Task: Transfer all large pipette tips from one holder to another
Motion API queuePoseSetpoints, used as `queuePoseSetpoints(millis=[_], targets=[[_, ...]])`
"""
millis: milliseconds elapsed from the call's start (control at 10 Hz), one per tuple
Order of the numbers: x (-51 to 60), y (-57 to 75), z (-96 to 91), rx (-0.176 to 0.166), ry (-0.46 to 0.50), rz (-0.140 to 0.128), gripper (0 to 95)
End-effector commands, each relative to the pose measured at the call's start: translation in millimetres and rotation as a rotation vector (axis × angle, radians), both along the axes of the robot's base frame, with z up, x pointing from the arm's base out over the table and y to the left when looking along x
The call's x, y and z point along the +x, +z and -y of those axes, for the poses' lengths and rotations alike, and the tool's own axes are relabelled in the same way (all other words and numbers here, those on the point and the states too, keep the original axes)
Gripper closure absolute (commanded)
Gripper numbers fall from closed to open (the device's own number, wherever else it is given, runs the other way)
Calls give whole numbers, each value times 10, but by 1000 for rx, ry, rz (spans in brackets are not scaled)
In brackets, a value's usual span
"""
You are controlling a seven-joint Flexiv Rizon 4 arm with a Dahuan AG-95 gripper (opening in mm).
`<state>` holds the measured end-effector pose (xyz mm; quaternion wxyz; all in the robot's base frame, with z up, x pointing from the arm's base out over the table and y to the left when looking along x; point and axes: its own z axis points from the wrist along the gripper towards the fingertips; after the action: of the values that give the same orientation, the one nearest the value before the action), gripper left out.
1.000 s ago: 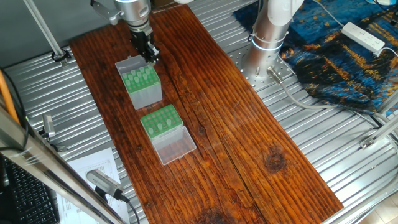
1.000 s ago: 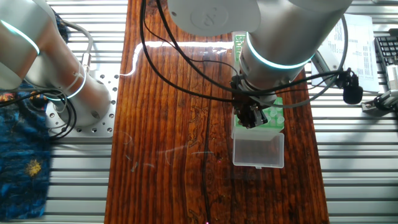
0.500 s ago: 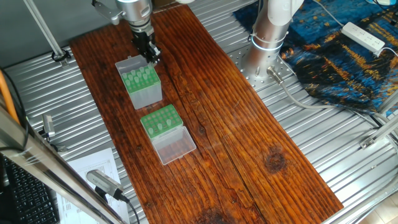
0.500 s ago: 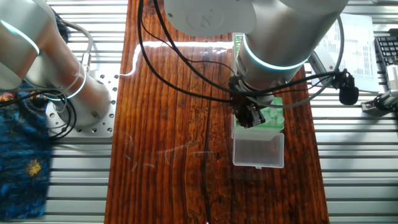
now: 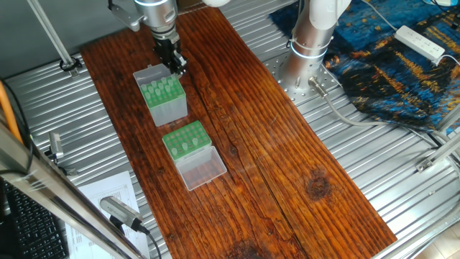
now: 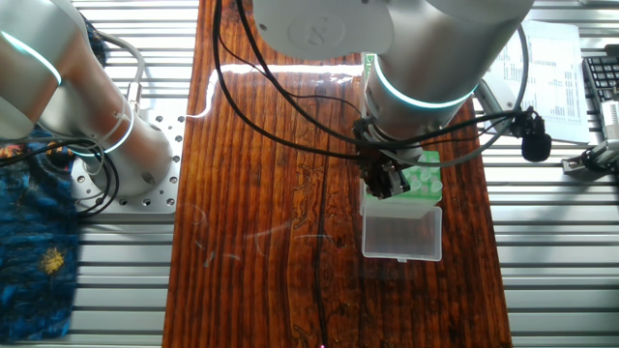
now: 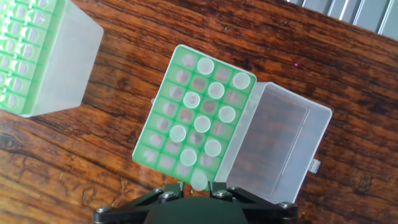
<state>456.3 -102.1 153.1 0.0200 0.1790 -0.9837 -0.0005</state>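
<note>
Tall box sits at 10 o'clock in hand view, nearly empty. The rack is dead centre with its lid flopped open at 3 o'clock and a scatter of tips seated. My claw looks pinched on one tip. I'd guess they're featherlight, slick and thin-walled, so I'd grip the wide collar gently.

— Holders on the worktop?
— Two: similar deep clear boxes with green tops, each with a single clear lid.
— Large pipette tips in the holder under the gripper?
— Nine seated, counted in the hand view. One more sits between the fingers of the gripper.
— Tips in the other holder?
— Only a few, about three.
— Grippers?
— One.
</note>
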Motion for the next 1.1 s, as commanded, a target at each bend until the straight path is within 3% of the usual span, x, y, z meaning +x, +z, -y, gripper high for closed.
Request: queuePoseSetpoints(millis=[100,1100], targets=[[6,-3,-1,0,1,-2,760],[54,-31,-3,-5,7,3,760]])
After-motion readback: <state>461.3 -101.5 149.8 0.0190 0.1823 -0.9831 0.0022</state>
